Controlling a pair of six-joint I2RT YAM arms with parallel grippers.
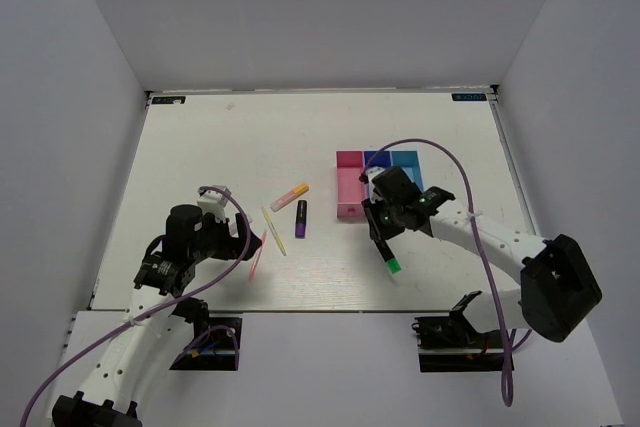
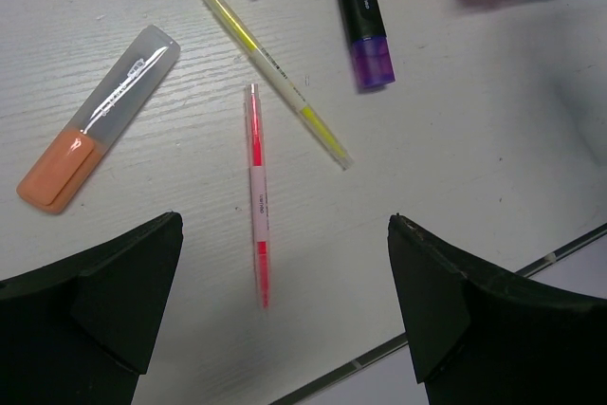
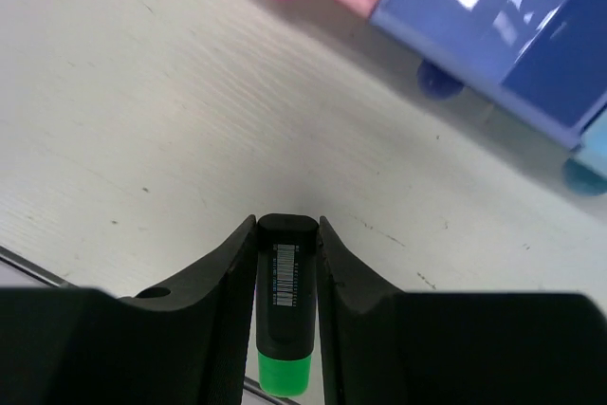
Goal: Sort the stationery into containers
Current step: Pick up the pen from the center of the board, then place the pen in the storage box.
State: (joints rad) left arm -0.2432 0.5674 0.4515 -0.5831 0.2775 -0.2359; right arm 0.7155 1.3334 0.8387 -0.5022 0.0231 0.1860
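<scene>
The right tool (image 3: pixel 286 227) is clenched on the green highlighter (image 1: pixel 392 265). Its two fingers press the black body from either side, and the green end sticks out behind them toward the near edge of the surface (image 1: pixel 250 137). The highlighter sits just on the near side of the three joined bins, right of the surface's middle. Whether it touches the surface cannot be told.

In the row, the pink bin (image 1: pixel 350 192) is on the left, the dark blue bin (image 1: pixel 378 159) is in the middle and the light blue bin (image 1: pixel 407 159) is on the right. The right arm covers part of the row.

The left tool (image 2: pixel 285 220) is released, its fingers spread wide with nothing between them, above the loose stationery left of the bins. Below it lies the pink-red pen (image 2: pixel 258 196). The yellow pen (image 2: pixel 275 73) lies slanted just beyond it, close but apart.

The purple highlighter (image 2: pixel 362 16) lies toward the bins with its purple end facing the near edge. An orange-pink highlighter (image 1: pixel 289 196) lies farther from the near edge than the pens. In the left wrist view, an orange highlighter with a clear cap (image 2: pixel 95 120) lies left of the pink-red pen.
</scene>
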